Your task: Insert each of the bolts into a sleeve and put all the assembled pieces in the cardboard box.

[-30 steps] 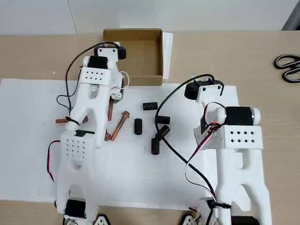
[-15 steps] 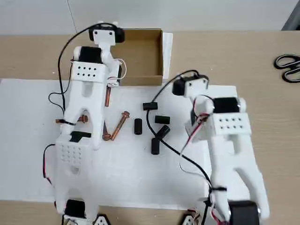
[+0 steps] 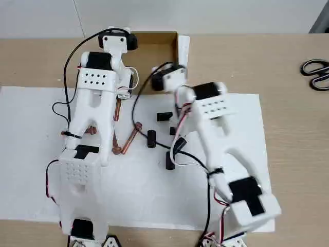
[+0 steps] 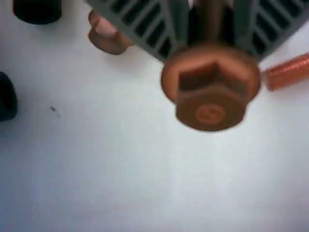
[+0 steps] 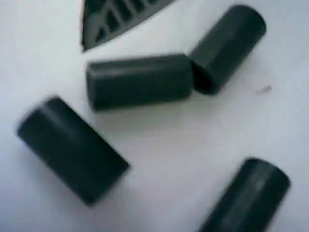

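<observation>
**Bolt held ready, sleeve not yet fetched**

Seen from above, the left gripper (image 3: 122, 96) hung beside the open brown cardboard box (image 3: 154, 62), holding a copper hex-head bolt (image 3: 118, 109) off the white paper sheet (image 3: 31, 154), presumably to receive a sleeve. The right arm (image 3: 213, 110) leaned over the short black cylindrical sleeves (image 3: 151, 139).

The left wrist view showed ribbed fingers (image 4: 140, 21) clenched on the bolt's shank.

In the right wrist view, the right gripper (image 5: 113, 19) hovered over four sleeves; I could not tell whether it was parted or closed.

no legible text or numbers
</observation>
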Motion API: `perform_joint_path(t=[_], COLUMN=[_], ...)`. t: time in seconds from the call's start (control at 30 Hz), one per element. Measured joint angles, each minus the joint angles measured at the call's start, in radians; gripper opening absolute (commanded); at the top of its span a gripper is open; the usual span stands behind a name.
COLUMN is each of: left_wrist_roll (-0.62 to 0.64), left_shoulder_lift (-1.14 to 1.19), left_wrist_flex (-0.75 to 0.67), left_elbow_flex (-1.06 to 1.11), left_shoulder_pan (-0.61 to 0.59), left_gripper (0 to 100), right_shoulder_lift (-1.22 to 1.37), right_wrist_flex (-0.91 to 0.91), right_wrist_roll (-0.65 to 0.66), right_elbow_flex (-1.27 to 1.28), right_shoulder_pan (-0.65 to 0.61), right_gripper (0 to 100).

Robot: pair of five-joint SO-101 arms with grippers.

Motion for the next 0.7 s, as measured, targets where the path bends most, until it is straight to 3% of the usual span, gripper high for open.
perform_joint_path(t=[0.27,0.7], left_wrist_roll=[0.0,0.0], left_shoulder_lift=[0.0,0.0], left_wrist_flex=[0.0,0.0], left_elbow_flex=[0.0,0.0], left_shoulder_pan=[0.0,0.0], left_gripper=[0,0], right_shoulder_lift=[0.153,0.213], right_wrist_flex=[-0.089,-0.048], right_wrist_roll=[-0.195,-0.488], right_elbow_flex=[-0.055,-0.155], right_shoulder_pan=[-0.089,-0.17], right_gripper=[19.1,19.1])
